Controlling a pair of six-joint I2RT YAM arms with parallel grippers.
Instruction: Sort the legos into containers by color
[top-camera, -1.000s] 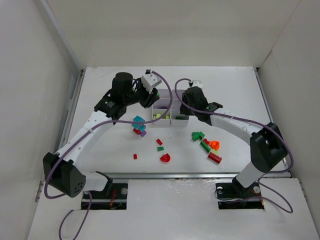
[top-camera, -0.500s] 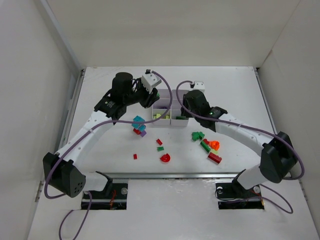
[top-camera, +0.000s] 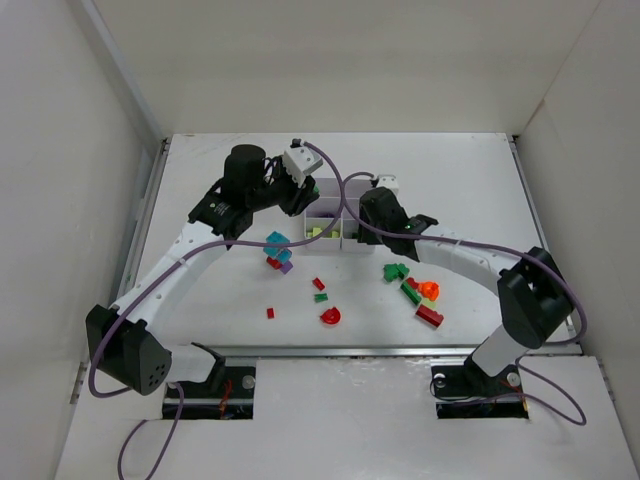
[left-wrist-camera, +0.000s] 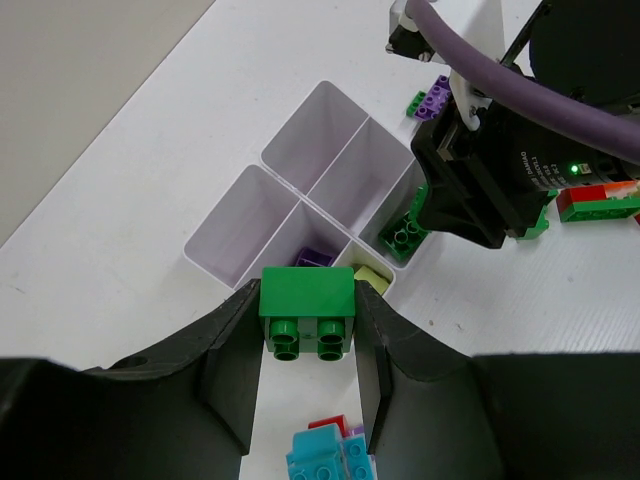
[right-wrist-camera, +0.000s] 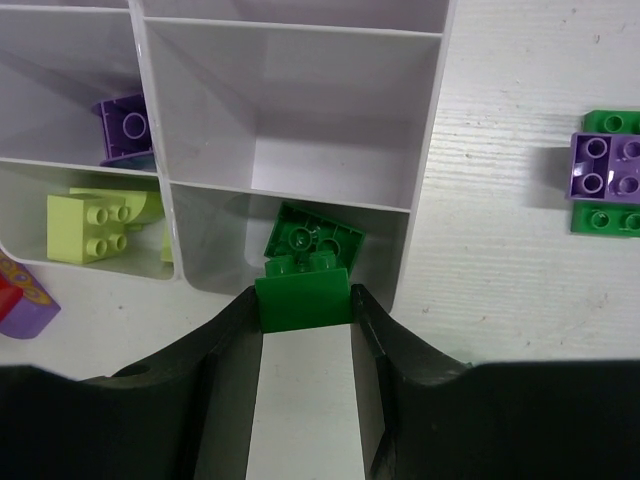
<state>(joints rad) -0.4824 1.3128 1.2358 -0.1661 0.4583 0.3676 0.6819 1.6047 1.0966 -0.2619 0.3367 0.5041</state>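
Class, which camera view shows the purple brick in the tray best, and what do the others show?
The right wrist view: the purple brick sits nearly whole, stud visible, in a tray compartment. The left wrist view shows only its edge above the held green brick; in the top view it is only a small purple patch.

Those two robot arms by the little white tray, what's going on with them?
They are sorting toy bricks into the white tray by color. The left gripper is shut on a green brick near the tray. The right gripper holds a second green brick at the compartment that already has a green one. A purple brick and yellow-green bricks sit in other compartments; loose bricks lie on the table.
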